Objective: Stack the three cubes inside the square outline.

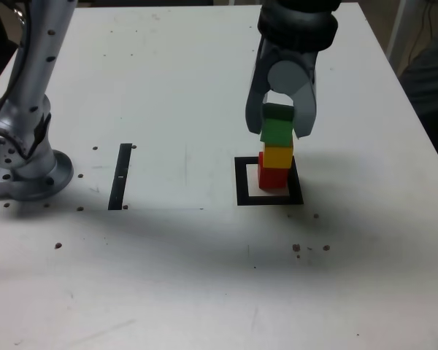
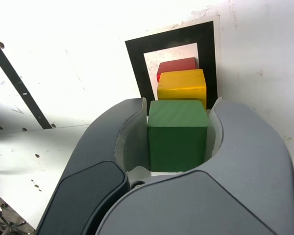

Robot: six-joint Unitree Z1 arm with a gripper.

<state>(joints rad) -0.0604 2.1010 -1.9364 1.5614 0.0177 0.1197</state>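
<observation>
Three cubes are in one column now: red cube at the bottom inside the square outline, yellow cube on it, green cube on top. The claw is clamped on the green one, a jaw on each side face; the wrist view shows both pads flat against it, no gap.

Key relation: green sits directly under the claw and directly over yellow, so the coming move is prob. just a release, then straight up. In the exterior view the green cube's underside looks to be touching yellow, but can't confirm full contact.

Alignment: the stack isn't quite plumb. In the exterior view each cube steps a bit toward that view's right going up from red to yellow; green is roughly over yellow. Wrist view agrees w/ small offsets.

Cubes have no long axis; their faces run approx. square to the outline's edges. The column's axis is vertical.

Risk, as a guess: jaws dragging green sideways on opening could tip the stack off the surface marking.
</observation>
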